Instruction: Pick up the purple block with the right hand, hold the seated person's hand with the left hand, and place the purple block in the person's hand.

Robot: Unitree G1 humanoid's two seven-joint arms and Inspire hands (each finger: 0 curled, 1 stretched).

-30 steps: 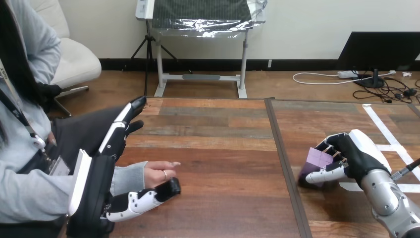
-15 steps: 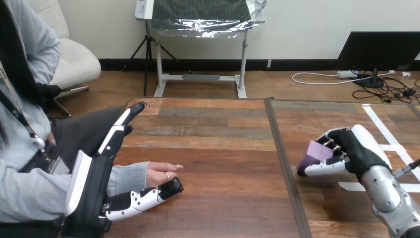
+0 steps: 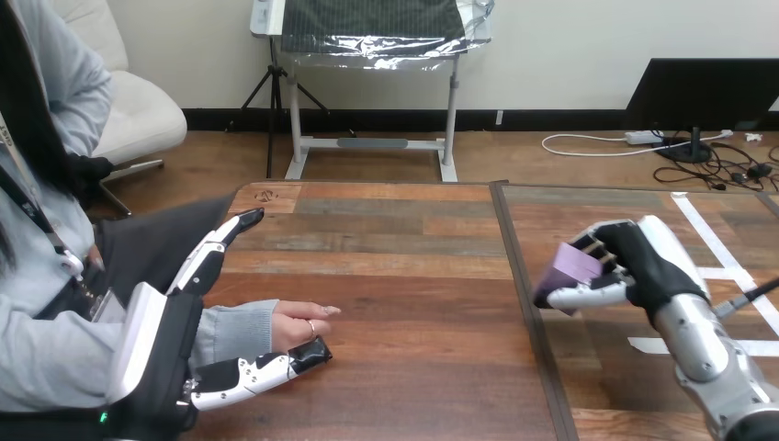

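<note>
The purple block (image 3: 570,265) is held above the table's right half, with my right hand (image 3: 634,266) shut on it between thumb and curled fingers. At the left side the person's hand (image 3: 301,322) rests palm down on the wood, its fingers pointing right. My left hand (image 3: 179,322) stands open around the person's wrist: its straight fingers (image 3: 216,248) reach over the far side, and its thumb (image 3: 262,369) lies along the near side, just under the person's fingers. I cannot tell whether the left hand touches the wrist.
A dark seam (image 3: 524,303) runs front to back between the two table halves. White tape strips (image 3: 721,253) lie on the right half behind my right hand. The person's grey sleeve (image 3: 55,358) fills the left front corner.
My right hand has lifted the purple block off the table and carried it a little left. My left hand has sunk lower, closer round the person's wrist.
</note>
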